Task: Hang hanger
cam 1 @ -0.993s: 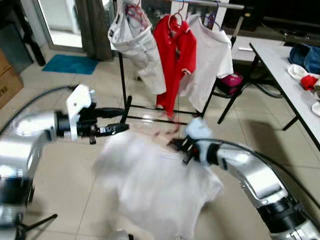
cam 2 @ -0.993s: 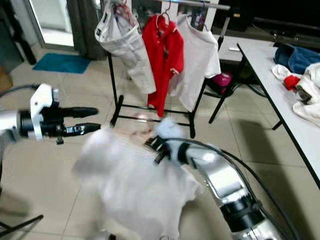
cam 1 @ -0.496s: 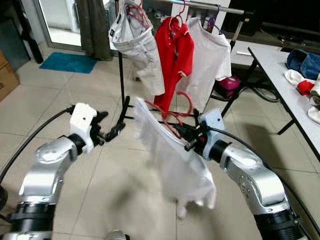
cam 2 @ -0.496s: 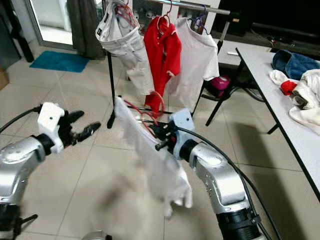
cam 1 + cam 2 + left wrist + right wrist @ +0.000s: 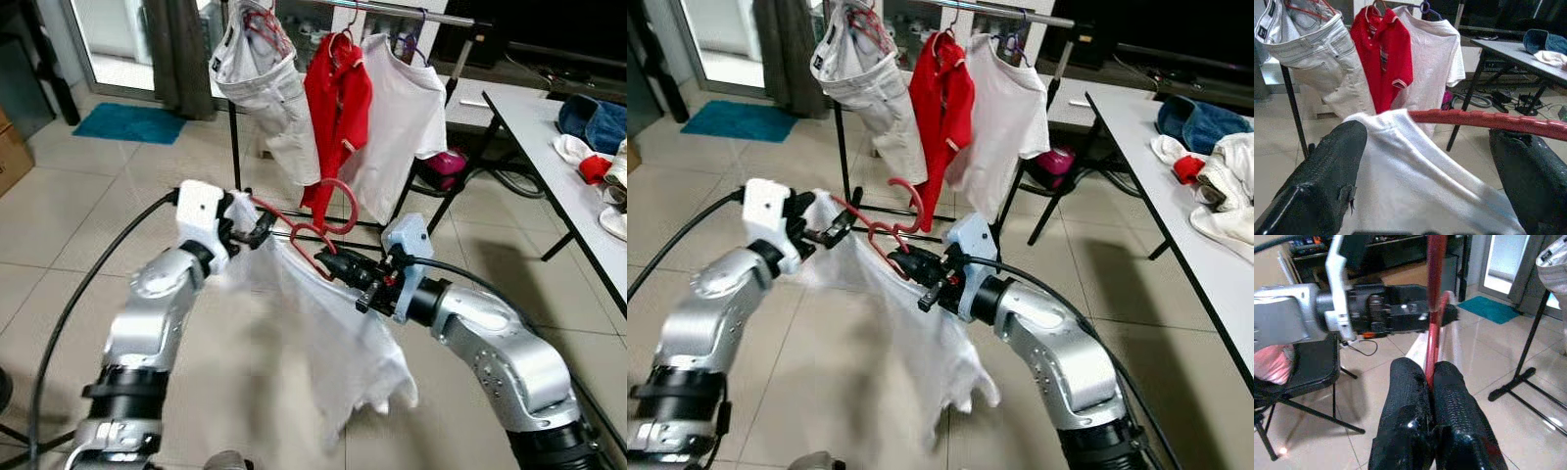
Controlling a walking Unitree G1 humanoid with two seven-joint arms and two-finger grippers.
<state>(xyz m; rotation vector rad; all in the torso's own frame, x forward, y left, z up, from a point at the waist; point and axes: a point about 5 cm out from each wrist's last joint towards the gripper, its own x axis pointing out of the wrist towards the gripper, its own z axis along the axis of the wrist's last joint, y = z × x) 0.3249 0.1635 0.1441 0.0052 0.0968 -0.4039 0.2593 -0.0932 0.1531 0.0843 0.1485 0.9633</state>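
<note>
A red hanger (image 5: 292, 231) carries a white shirt (image 5: 338, 333) that droops toward the floor. My right gripper (image 5: 333, 262) is shut on the hanger just below its hook, seen close in the right wrist view (image 5: 1429, 369). The left gripper (image 5: 257, 227) sits at the hanger's other shoulder. In the left wrist view its fingers (image 5: 1337, 156) stand wide apart, open, with the red bar (image 5: 1484, 120) and shirt fabric between them. Behind stands the clothes rack (image 5: 392, 10), about an arm's length beyond the hanger.
On the rack hang pale trousers (image 5: 269, 88), a red polo (image 5: 338, 108) and a white tee (image 5: 407, 108). A grey table (image 5: 534, 117) with clothes runs along the right. A folding chair (image 5: 456, 171) stands by my left arm. A blue mat (image 5: 137, 124) lies far left.
The shirt went from spread low and blurred to hanging from the raised hanger. My left gripper swung in from the left to the hanger's shoulder. The right gripper kept hold of the hanger.
</note>
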